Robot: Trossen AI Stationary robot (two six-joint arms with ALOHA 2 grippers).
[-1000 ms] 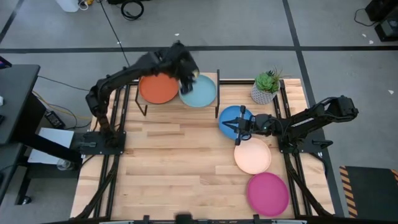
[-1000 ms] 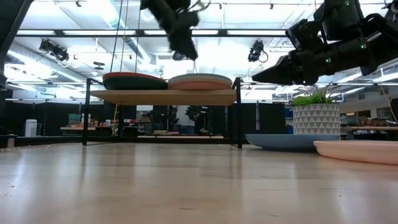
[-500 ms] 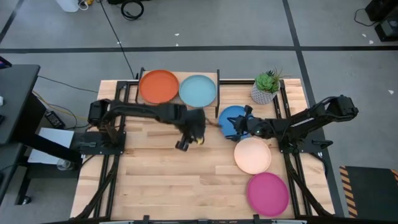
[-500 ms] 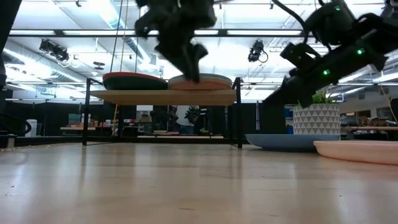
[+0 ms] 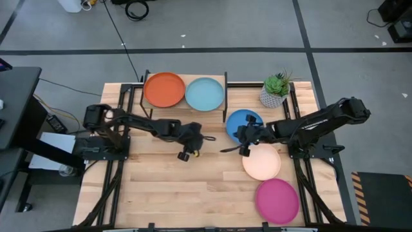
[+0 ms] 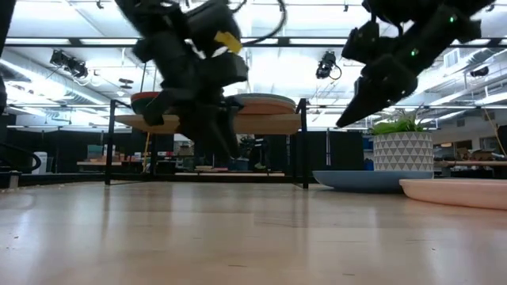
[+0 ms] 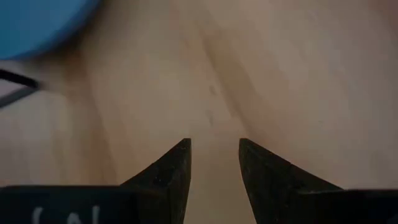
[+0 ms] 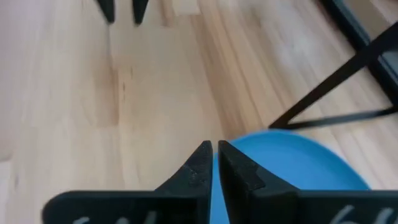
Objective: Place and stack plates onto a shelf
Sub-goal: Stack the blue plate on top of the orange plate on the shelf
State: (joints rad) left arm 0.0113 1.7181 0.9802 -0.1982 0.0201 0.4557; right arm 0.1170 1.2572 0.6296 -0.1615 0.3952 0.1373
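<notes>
Standing at the far edge of the slatted wooden tabletop [image 5: 167,187] is the low light wood shelf with thin black metal legs [image 5: 185,109]. It carries two stacks side by side: the left one topped by a round orange plastic plate [image 5: 164,89], the right one by a round light blue plastic plate [image 5: 205,93]. In the low view the stacks sit on the shelf board [image 6: 207,123], with a dark plate edge [image 6: 150,100] on the left and a tan one [image 6: 269,104] on the right.

Plates on the table, all on the right half:
- round blue plastic plate [image 5: 252,120], flat, just right of the shelf, near a small potted green plant in a white patterned pot [image 5: 275,91];
- round cream plastic plate [image 5: 262,161], nearer than the blue one and just beside it;
- round magenta plastic plate [image 5: 277,200], nearest, close to the cream plate.

Left gripper [image 5: 206,137]: low over bare wood at mid-table, empty, its two dark fingers [image 7: 168,174] held a narrow gap apart. The blue plate shows at the corner of its wrist view [image 7: 37,22].

Right gripper [image 5: 225,149]: at the near-left rim of the blue plate, pointing left toward the left gripper, fingers [image 8: 199,163] pressed together with nothing between them; the blue plate [image 8: 292,162] lies just beneath them.
</notes>
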